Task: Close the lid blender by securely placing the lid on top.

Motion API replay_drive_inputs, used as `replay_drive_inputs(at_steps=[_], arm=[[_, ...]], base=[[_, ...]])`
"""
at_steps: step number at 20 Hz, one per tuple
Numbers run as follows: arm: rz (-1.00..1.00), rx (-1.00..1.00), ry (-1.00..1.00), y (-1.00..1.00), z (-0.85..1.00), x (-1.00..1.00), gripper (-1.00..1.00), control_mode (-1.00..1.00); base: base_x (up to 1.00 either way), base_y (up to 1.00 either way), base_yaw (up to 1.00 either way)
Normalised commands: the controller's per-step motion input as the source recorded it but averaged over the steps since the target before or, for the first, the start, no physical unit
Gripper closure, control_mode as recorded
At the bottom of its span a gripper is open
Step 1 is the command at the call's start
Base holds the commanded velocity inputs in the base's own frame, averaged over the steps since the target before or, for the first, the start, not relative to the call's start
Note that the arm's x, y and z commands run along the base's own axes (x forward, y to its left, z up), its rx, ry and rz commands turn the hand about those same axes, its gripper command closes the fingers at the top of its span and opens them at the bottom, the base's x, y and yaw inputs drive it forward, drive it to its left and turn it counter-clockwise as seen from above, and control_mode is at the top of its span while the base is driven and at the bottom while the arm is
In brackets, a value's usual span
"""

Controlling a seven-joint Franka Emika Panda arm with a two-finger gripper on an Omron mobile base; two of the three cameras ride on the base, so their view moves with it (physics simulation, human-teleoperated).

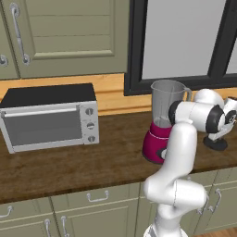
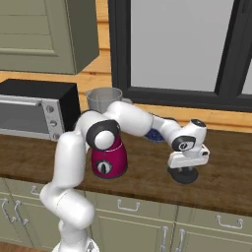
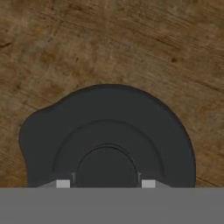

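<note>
Dark lid (image 3: 109, 135) lies flat on your wooden surface (image 3: 131, 43), right of the magenta blender (image 2: 107, 147) and apart from it. Your jaws straddle its raised centre knob, partly open; whether they grip it, you cannot tell.

Blender (image 1: 162, 134) partly hidden in the left base view by the arm's white forearm, which covers the right side of the red base and the lower jar; dial half covered. In the right base view, jar (image 2: 103, 101) visible at the rim alone, the rest behind the arm's elbow. Lid (image 3: 107, 135) cut off along the bottom of the hand view, its near edge unseen; fingertips (image 3: 62, 183) visible as two pale stubs beside the central knob, contact with it not discernible. Lid (image 1: 215, 144) partly covered by the hand in the left base view. Toaster oven (image 2: 34, 110) cropped at the left edge.
</note>
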Motion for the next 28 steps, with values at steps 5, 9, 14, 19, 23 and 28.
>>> replay_drive_inputs(at_steps=[5,9,14,19,23,28], arm=[[-0.01,0.01,-0.10,0.00,0.69,-0.10,1.00,-1.00],[-0.05,0.01,-0.19,0.00,1.00,-0.14,1.00,-1.00],[-0.12,0.00,-0.18,0.00,1.00,-0.13,1.00,-1.00],[-0.11,0.00,-0.21,0.22,1.00,-0.03,1.00,-1.00],[-0.13,0.00,-0.23,0.28,1.00,-0.01,1.00,-1.00],[-0.15,-0.04,-0.21,0.54,1.00,0.00,1.00,-1.00]], base=[[0.00,0.00,0.00],[0.00,0.00,0.00],[0.00,0.00,0.00],[0.00,0.00,0.00],[0.00,0.00,0.00],[0.00,0.00,0.00]])
